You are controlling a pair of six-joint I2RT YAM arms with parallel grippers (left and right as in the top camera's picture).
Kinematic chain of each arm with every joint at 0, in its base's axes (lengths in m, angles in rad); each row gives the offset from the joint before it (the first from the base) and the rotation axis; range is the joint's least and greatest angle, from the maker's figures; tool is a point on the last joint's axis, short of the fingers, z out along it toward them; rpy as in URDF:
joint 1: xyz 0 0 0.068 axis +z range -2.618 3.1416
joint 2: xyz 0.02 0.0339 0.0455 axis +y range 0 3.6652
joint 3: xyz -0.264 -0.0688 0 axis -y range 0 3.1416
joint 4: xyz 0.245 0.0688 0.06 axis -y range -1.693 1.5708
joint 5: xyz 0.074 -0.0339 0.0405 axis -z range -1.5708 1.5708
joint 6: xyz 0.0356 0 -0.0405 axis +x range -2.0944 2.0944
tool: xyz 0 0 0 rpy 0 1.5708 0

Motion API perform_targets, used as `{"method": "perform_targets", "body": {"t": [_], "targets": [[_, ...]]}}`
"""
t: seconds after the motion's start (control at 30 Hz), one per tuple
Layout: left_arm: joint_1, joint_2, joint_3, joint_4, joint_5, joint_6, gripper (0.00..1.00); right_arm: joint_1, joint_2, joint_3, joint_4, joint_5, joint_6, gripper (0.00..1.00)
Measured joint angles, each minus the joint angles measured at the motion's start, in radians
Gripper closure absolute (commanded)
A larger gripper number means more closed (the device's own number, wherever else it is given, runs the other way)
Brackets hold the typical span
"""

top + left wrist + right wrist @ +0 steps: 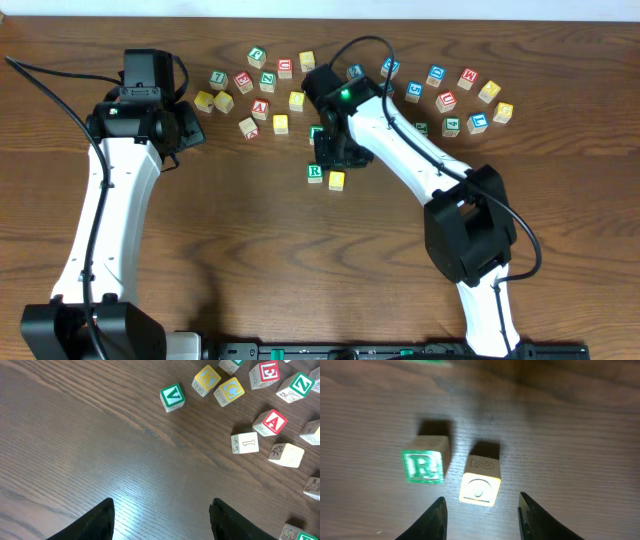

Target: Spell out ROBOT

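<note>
The right pincer (481, 499) hangs low over the table (75, 450), jaws partly apart and gripping nothing. The yellow-faced cube (479, 491) stands on the wood just ahead of its fingertips, with a gap on either side. The green R cube (422, 466) sits just left of that in the wrist view, a narrow gap between them. This looks like the second-letter step, the yellow cube serving as O beside R. The next move likely calls for lifting clear without nudging either cube, then fetching a B from the scattered cubes (440, 95) beyond. The left pincer (161, 505) is open and empty over bare wood.
</note>
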Motion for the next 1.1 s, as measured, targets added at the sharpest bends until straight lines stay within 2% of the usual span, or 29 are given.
{"method": "perform_targets", "body": {"t": [0.13, 0.6, 1.1], "targets": [[0.0, 0.0, 0.0, 0.0, 0.0, 0.0, 0.4, 0.0, 0.008, -0.062, 0.061, -0.012, -0.018, 0.61], [0.0, 0.0, 0.0, 0.0, 0.0, 0.0, 0.4, 0.006, 0.009, -0.151, 0.164, -0.025, -0.041, 0.75], [0.0, 0.0, 0.0, 0.0, 0.0, 0.0, 0.4, 0.005, 0.009, -0.151, 0.241, -0.024, -0.018, 0.73]]}}
